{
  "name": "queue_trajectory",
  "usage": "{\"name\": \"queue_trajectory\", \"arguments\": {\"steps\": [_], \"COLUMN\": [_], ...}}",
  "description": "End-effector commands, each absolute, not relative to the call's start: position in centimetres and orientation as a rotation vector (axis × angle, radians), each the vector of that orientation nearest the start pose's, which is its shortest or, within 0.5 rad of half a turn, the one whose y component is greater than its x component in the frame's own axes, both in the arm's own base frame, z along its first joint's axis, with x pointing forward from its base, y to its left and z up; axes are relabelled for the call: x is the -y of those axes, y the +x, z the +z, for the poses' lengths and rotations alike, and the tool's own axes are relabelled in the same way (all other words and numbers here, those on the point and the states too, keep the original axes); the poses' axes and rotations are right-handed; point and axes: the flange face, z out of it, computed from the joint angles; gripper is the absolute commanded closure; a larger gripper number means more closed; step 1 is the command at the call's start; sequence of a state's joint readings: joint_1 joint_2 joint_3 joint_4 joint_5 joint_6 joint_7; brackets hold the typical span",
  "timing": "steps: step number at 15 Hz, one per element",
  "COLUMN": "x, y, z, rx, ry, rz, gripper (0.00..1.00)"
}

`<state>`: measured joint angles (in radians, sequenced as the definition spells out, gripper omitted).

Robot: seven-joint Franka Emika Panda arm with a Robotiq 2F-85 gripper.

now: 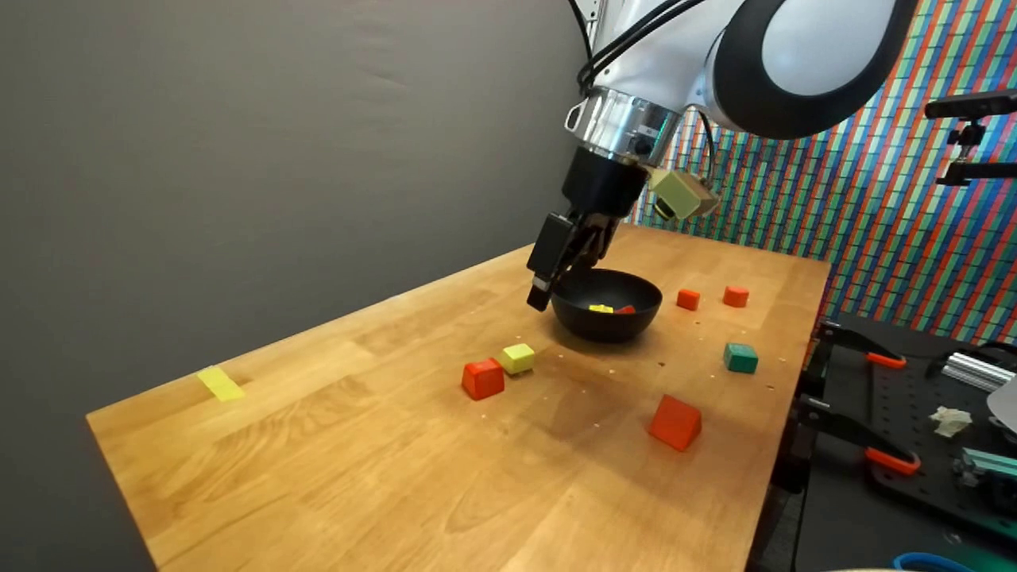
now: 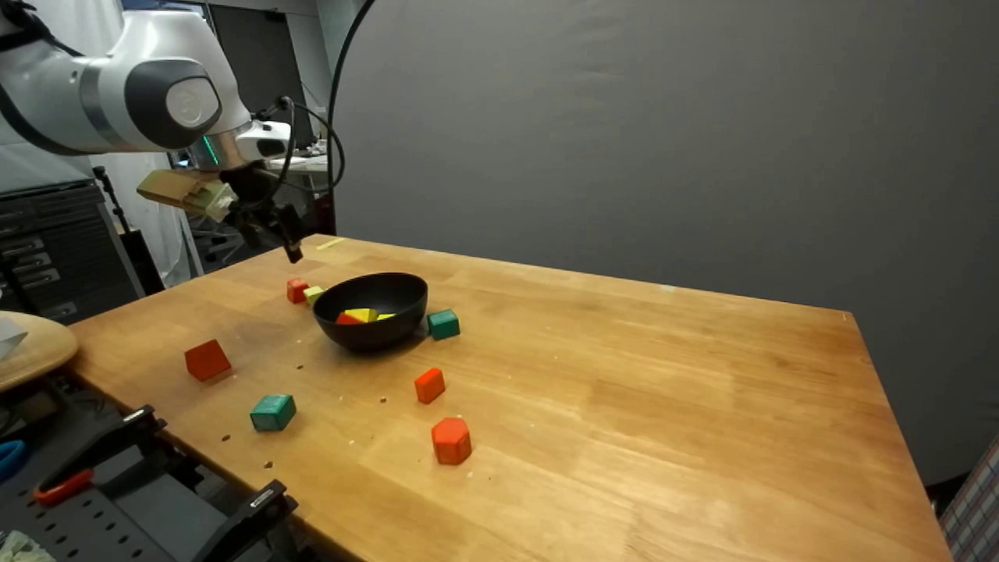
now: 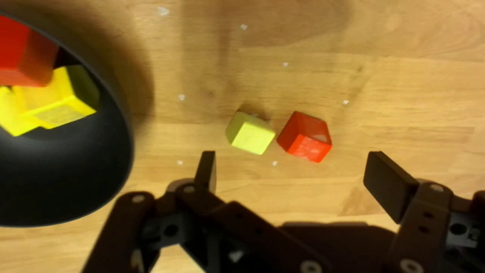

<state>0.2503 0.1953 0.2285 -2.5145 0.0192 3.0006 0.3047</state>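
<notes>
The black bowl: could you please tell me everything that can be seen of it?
The black bowl is round, smooth and dull, with a thin rim; its material is uncertain, perhaps plastic. It stands upright on the wooden table, and a red block and yellow blocks lie inside. A green block sits close by; whether they touch is unclear. The open gripper hangs apart from the black bowl.

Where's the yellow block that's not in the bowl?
In the wrist view, the yellow block is on the wooden table, between the black bowl on the left and a red block close on its right.
</notes>
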Motion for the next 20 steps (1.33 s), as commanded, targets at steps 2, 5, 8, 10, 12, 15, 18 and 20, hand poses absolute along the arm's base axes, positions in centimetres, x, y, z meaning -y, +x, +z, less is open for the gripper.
{"name": "queue_trajectory", "arguments": {"steps": [2, 5, 8, 10, 12, 15, 18, 20], "x": [-26.6, -27.0, -27.4, -27.8, -28.4, -29.2, -30.2, -30.9], "y": [46.2, 48.6, 50.8, 52.1, 53.0, 53.7, 53.8, 53.4], "z": [21.3, 19.5, 18.1, 17.1, 16.2, 15.1, 14.4, 14.1], "rx": [0.346, 0.295, 0.238, 0.213, 0.202, 0.208, 0.218, 0.233], "ry": [-2.903, -2.911, -2.918, -2.920, -2.924, -2.933, -2.942, -2.948], "rz": [-0.308, -0.256, -0.207, -0.186, -0.167, -0.131, -0.097, -0.077], "gripper": [0.00, 0.00, 0.00, 0.00, 0.00, 0.00, 0.00, 0.00]}}
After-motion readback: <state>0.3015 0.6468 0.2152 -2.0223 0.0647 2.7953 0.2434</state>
